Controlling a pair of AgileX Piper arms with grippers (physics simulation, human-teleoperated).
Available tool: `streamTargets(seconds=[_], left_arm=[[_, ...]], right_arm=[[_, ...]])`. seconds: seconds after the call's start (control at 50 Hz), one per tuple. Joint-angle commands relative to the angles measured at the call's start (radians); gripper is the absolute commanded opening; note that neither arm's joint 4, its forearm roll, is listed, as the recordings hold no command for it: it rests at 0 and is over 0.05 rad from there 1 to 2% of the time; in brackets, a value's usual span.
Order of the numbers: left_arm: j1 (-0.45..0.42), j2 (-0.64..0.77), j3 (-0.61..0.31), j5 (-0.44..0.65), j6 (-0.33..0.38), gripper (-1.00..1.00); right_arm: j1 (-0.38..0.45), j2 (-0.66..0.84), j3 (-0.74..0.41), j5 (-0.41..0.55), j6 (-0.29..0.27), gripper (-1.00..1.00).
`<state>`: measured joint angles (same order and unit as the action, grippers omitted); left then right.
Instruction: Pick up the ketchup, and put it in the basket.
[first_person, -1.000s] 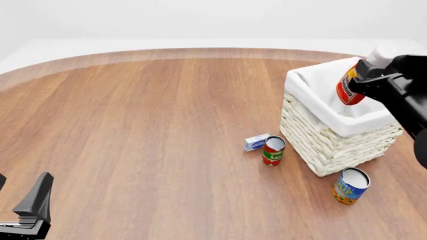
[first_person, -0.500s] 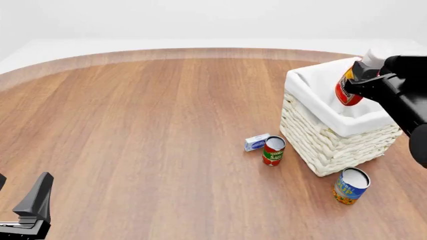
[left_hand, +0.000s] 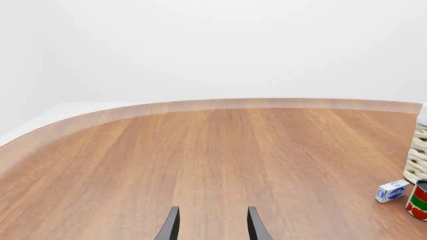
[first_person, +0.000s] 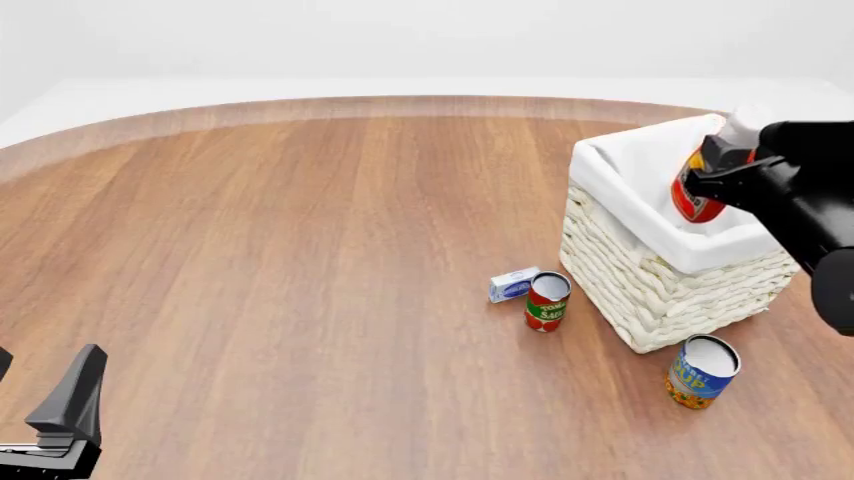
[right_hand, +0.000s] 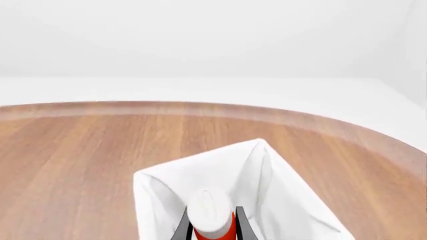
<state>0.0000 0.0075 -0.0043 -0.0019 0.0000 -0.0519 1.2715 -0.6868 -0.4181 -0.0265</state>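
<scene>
The right gripper (first_person: 727, 170) is clamped on the ketchup (first_person: 695, 190), its dark fingers pinching the bottle just below the white cap, as the right wrist view shows with the cap sitting between the two finger tips. The bottle hangs tilted over the open mouth of the basket (first_person: 627, 262), its red body above the white liner and not resting on anything visible. It looks like a small, rigid plastic bottle, probably light, with a smooth and likely slippery skin; the narrow part under the cap seems the surest place to hold, since the cap's shoulder would stop it sliding out. Just beside the basket's near corner stand a red-and-green can (first_person: 546, 301) and a little white-and-blue box (first_person: 513, 285), touching or nearly so, and a blue-and-yellow can (first_person: 701, 371) lies nearer the camera. Well apart, at the table's (first_person: 294, 260) near left edge, the left gripper (left_hand: 212, 226) idles with its fingers parted and nothing between them.
</scene>
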Motion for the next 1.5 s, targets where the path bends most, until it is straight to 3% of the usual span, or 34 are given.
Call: streamTargets(seconds=[0.02, 1.16, 1.18, 1.5], left_arm=[[0.000, 0.000, 0.000, 0.000, 0.000, 1.00], [0.000, 0.000, 0.000, 0.000, 0.000, 1.00], [0.000, 0.000, 0.000, 0.000, 0.000, 1.00], [0.000, 0.000, 0.000, 0.000, 0.000, 1.00]], right_arm=[[-0.003, 0.013, -0.004, 0.000, 0.005, -1.00], [0.001, 0.104, -0.037, 0.013, -0.017, -1.00], [0.001, 0.104, -0.036, 0.013, -0.018, 1.00], [0.008, 0.118, -0.033, 0.002, -0.016, 1.00]])
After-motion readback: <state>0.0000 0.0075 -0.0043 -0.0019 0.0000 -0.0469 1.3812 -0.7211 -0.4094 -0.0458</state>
